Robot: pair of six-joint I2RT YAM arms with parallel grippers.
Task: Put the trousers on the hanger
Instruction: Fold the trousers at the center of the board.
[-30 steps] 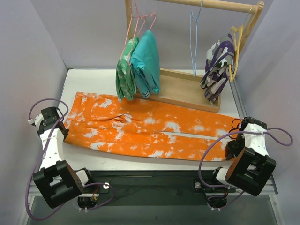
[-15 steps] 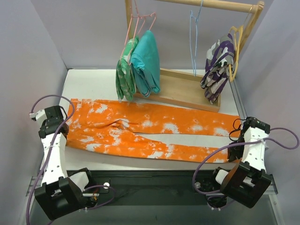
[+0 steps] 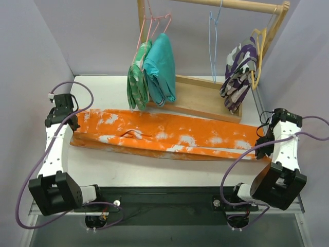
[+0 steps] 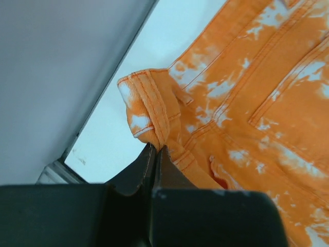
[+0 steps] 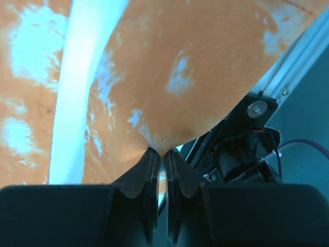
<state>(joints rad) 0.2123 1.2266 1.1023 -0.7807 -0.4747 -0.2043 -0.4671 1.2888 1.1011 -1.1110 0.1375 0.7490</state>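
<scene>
The orange trousers [image 3: 169, 136] with white splotches lie stretched across the white table, the near leg raised but not yet folded over the far one. My left gripper [image 3: 71, 122] is shut on the waistband corner [image 4: 149, 116] at the left end. My right gripper [image 3: 262, 146] is shut on a leg hem [image 5: 169, 87] at the right end, lifted above the table edge. The light-blue hanger [image 3: 213, 43] hangs empty on the wooden rail at the back, right of centre.
A wooden rack base [image 3: 203, 98] stands behind the trousers. Pink hangers carry green and teal garments [image 3: 154, 72] at the left of the rail. A yellow hanger holds a purple-and-white garment [image 3: 237, 74] at the right. Walls stand close on both sides.
Both grippers have lifted their ends of the trousers and moved away from me. The near half has been raised but is not yet folded over.
</scene>
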